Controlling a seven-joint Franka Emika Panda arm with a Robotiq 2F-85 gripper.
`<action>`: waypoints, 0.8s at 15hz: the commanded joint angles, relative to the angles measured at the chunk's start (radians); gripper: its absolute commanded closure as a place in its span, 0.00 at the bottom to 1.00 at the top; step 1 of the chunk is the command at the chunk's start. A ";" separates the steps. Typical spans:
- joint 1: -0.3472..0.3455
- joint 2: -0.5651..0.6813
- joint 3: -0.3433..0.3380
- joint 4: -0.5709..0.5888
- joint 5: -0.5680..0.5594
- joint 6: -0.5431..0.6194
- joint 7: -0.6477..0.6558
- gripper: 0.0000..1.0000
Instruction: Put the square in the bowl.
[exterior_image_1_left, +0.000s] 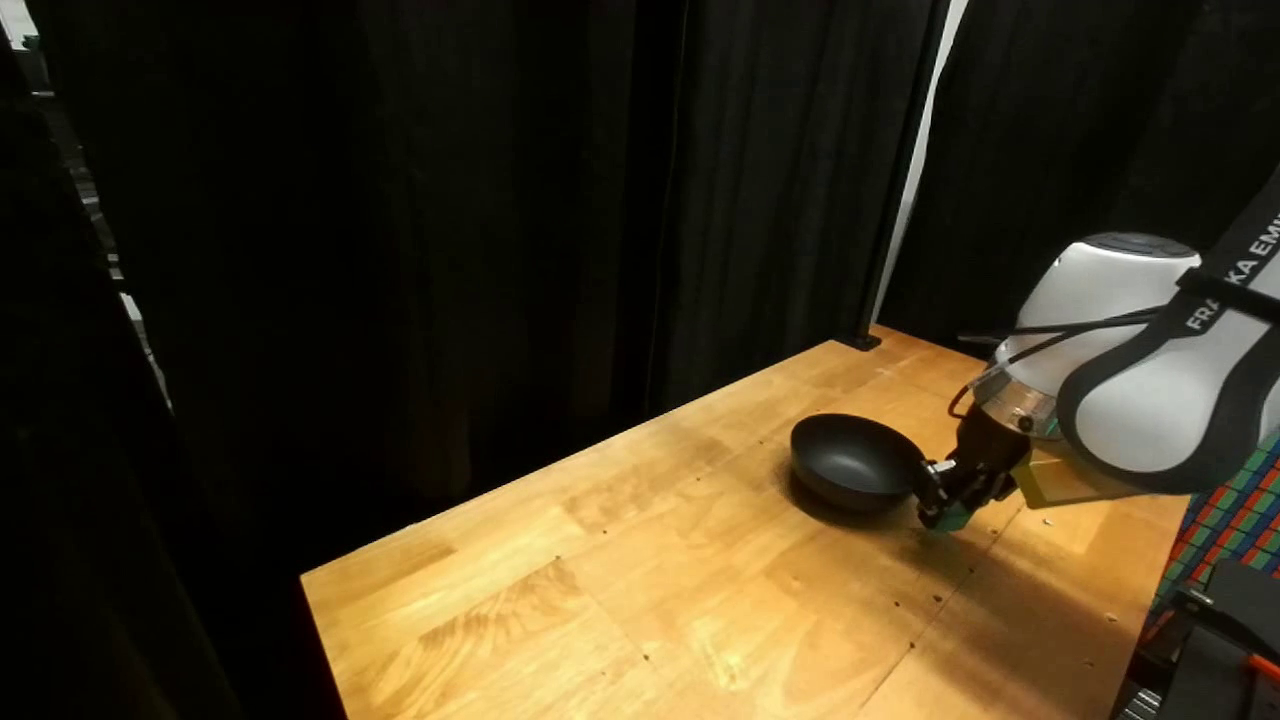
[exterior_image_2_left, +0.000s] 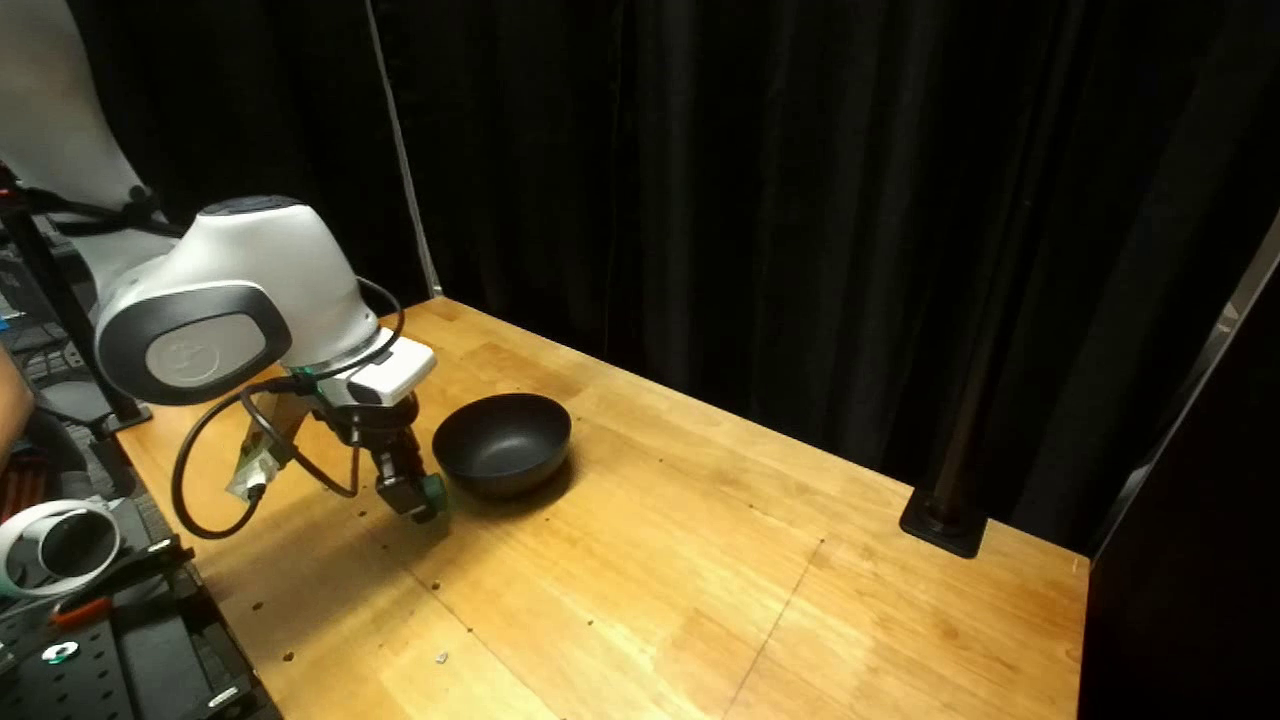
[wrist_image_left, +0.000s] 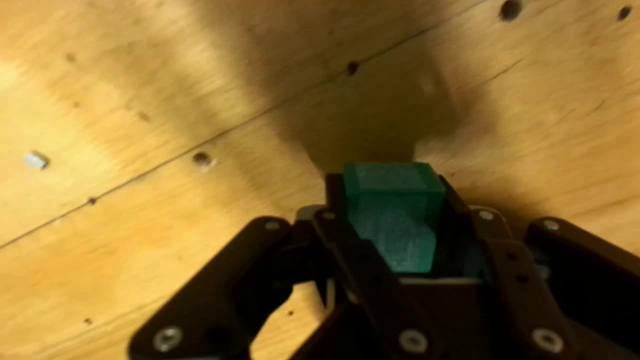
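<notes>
Black curtains behind table; bowl right of centre in an exterior view; gripper, lower centre of the wrist view, clamped about the square.

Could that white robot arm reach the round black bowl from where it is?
Likely yes: its black end effector, gripping the teal-green square block, is close beside the round black bowl, with no obstacle showing between them. The block looks low, so lifting first may help.

The claw partly hides the green square.
</notes>
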 joint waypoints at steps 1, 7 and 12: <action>0.194 -0.030 -0.277 0.033 -0.089 -0.048 0.015 0.82; 0.587 -0.028 -0.704 0.121 -0.225 -0.129 0.108 0.82; 0.765 -0.075 -0.816 0.183 -0.227 -0.297 0.145 0.82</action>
